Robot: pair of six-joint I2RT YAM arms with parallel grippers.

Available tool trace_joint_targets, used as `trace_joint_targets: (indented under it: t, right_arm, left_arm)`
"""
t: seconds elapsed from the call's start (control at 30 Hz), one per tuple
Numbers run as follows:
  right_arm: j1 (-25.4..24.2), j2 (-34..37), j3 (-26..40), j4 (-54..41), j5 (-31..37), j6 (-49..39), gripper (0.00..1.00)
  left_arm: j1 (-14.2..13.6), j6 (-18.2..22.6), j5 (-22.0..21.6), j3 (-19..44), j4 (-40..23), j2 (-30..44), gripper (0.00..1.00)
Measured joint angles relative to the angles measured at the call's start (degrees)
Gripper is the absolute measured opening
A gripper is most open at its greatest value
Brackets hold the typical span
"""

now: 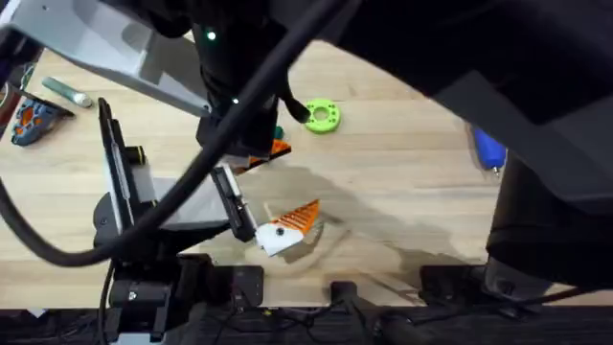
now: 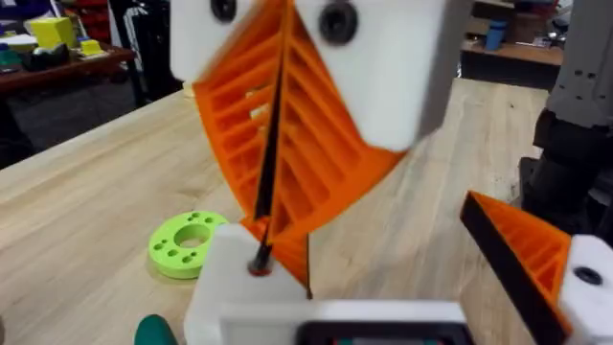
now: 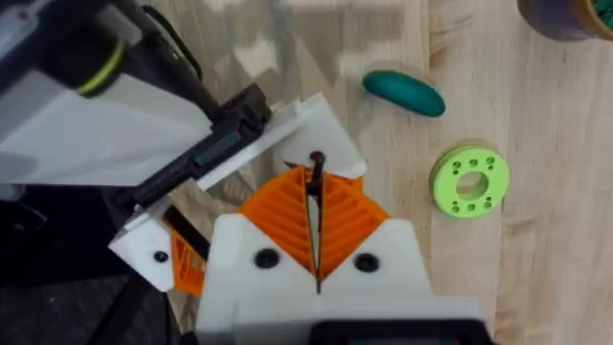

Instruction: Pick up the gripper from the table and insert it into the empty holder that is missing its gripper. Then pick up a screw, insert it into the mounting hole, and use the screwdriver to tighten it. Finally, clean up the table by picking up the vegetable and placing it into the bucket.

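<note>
- Leftmost on the pale wooden counter [image 1: 402,192], the left gripper [image 1: 292,182] lies low with its two sides spread well apart. It grasps nothing.
- One side of it is the white wedge-shaped plastic holder [image 2: 235,278]. The other side carries an orange ribbed finger [image 2: 522,251] on a white mount.
- A thin strip of orange shows right beside the holder in the left wrist view. Whether that is the small orange finger piece seated in it, I cannot tell.
- Just over the holder, the right gripper [image 3: 316,177] points down at it, white mounts above and orange ribbed pads pressed together. They are clamped on a small dark screw [image 3: 316,159] at their tips.
- The screw's end touches the top face of the holder. How deep it sits cannot be made out.
- Next to the right, the small dark green oblong toy vegetable [image 3: 404,93] lies flat on the counter, near the holder but apart from it.
- Further right lies the bright green plastic ring [image 1: 321,116] with small holes around it, flat, near the vegetable and not touching it.
- The round bucket [image 3: 567,13] with a dark wall and tan rim sits farther from the holder than the ring.
- Far right, the blue cylindrical screwdriver [image 1: 488,150] lies on the counter, well apart from both grippers and partly under the dark bulk of the right arm.
</note>
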Motion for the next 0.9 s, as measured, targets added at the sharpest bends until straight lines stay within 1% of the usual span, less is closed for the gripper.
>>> trace_joint_targets:
  t: [0.9]
  right_arm:
    - [0.5,0.7,0.1,1.2,0.0,0.0,0.005]
  left_arm:
    - [0.0,-0.4,0.0,0.0,0.0,0.0,0.986]
